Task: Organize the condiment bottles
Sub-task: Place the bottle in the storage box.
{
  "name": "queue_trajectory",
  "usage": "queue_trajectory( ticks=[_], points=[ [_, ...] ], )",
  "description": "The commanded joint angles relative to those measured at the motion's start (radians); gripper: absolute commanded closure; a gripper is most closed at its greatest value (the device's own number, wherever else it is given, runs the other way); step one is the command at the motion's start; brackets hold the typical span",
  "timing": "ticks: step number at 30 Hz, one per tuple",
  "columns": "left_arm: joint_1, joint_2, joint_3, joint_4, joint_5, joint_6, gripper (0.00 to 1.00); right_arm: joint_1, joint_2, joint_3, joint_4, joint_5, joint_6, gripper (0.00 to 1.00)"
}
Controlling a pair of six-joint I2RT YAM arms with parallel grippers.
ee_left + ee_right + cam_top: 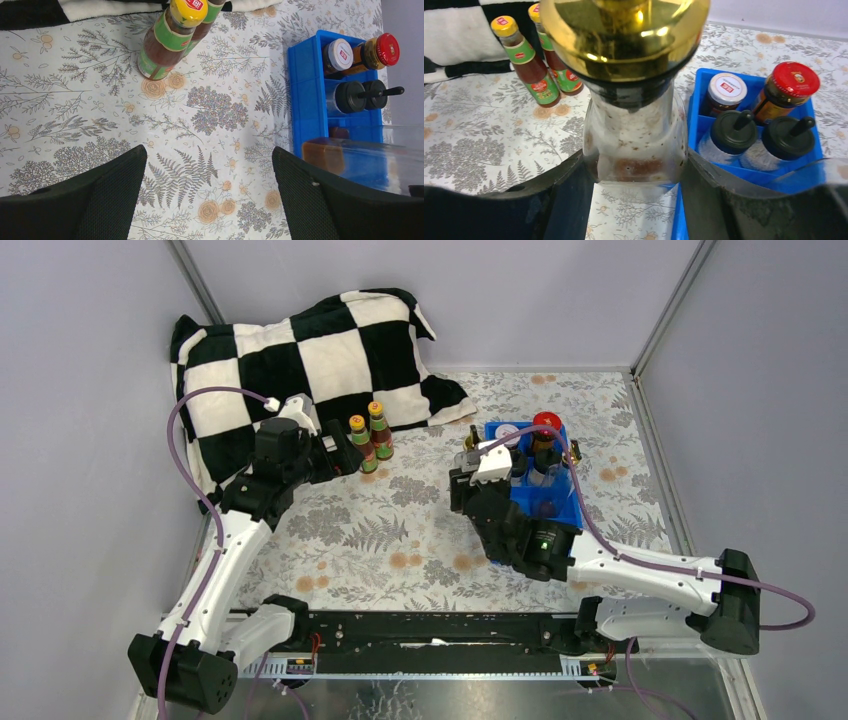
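My right gripper [636, 167] is shut on a tall clear gold-spouted bottle [634, 135] and holds it upright just left of the blue tray [754, 172], at the tray's left edge in the top view [470, 455]. In the tray stand the white-lidded jar [724, 90], the red-lidded jar [791, 85] and two black-capped shakers [734, 132] [789, 137]. Two yellow-capped sauce bottles [368, 438] stand together by the pillow. My left gripper [210, 155] is open and empty, a little short of them [170, 35].
A black-and-white checkered pillow [300, 350] lies at the back left, just behind the sauce bottles. The tray [535, 502] sits right of centre on the floral cloth. Grey walls close in the back and both sides.
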Motion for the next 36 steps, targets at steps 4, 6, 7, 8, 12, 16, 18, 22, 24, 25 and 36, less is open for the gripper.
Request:
queue_trajectory(
  ticks=[4,6,7,8,12,16,18,22,24,25,36],
  points=[
    [-0.006,0.003,0.001,0.035,0.002,0.01,0.01,-0.075,-0.102,0.07,-0.042,0.006,-0.043,0.53],
    [-0.006,0.003,0.002,0.036,0.002,0.01,0.01,-0.112,-0.129,0.068,-0.09,-0.021,-0.039,0.53],
    [-0.006,0.003,0.002,0.036,0.001,0.01,0.01,-0.131,-0.144,0.068,-0.103,-0.032,-0.037,0.53],
    [-0.006,0.003,0.002,0.036,0.001,0.01,0.01,-0.149,-0.156,0.068,-0.115,-0.045,-0.036,0.53],
    [-0.006,0.004,0.002,0.035,0.001,0.008,0.01,-0.213,-0.191,0.068,-0.149,-0.078,-0.045,0.53],
    [-0.006,0.006,0.004,0.036,0.002,0.006,0.01,-0.256,-0.212,0.069,-0.171,-0.104,-0.046,0.52],
    [-0.006,0.007,0.005,0.035,0.001,0.004,0.01,-0.274,-0.218,0.065,-0.182,-0.118,-0.044,0.52],
    [-0.006,0.006,0.005,0.036,0.004,0.003,0.01,-0.308,-0.222,0.041,-0.188,-0.148,-0.035,0.51],
    [-0.006,0.006,0.003,0.035,0.003,0.003,0.01,-0.326,-0.222,0.021,-0.187,-0.155,-0.031,0.51],
    [-0.006,0.005,0.002,0.036,0.003,0.003,0.01,-0.333,-0.22,0.009,-0.183,-0.16,-0.029,0.51],
    [-0.006,0.004,-0.007,0.036,-0.005,0.006,0.01,-0.388,-0.204,-0.075,-0.137,-0.229,0.02,0.51]
  ],
)
